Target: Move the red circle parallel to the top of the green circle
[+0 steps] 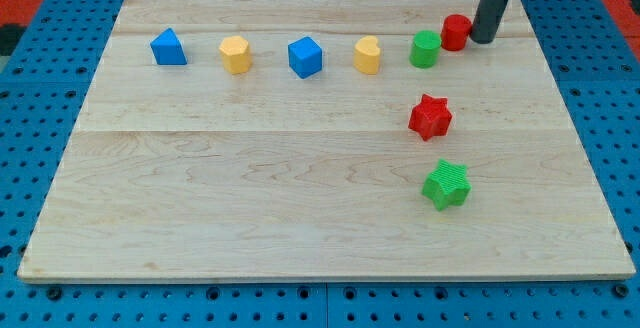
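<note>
The red circle [456, 31] sits near the view's top right of the wooden board, just right of and slightly above the green circle [425, 49]; the two nearly touch. My tip [483, 39] is right beside the red circle on its right side, touching or nearly touching it. The dark rod comes down from the view's top edge.
A row runs along the view's top: blue triangle [168, 47], yellow hexagon [235, 54], blue cube [305, 56], yellow heart [367, 55]. A red star [430, 116] and a green star [446, 184] lie below the green circle. The board's right edge [590, 168] is near.
</note>
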`<state>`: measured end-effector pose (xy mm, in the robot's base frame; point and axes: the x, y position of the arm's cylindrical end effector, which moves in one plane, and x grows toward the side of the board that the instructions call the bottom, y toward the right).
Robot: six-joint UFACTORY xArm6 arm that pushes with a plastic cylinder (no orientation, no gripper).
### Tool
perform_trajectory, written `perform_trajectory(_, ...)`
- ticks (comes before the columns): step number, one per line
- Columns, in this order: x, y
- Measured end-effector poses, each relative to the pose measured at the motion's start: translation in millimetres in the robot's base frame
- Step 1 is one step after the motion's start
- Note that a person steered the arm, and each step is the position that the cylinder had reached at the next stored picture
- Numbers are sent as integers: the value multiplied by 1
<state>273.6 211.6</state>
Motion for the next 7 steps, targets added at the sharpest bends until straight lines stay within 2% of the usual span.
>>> perform_trajectory(1, -26, 0)
perform_trajectory(2, -18, 15)
perform_trajectory(3, 30, 24)
perform_trajectory(4, 48, 2)
perform_trajectory(6, -26, -74)
perform_trajectory(7, -17, -60)
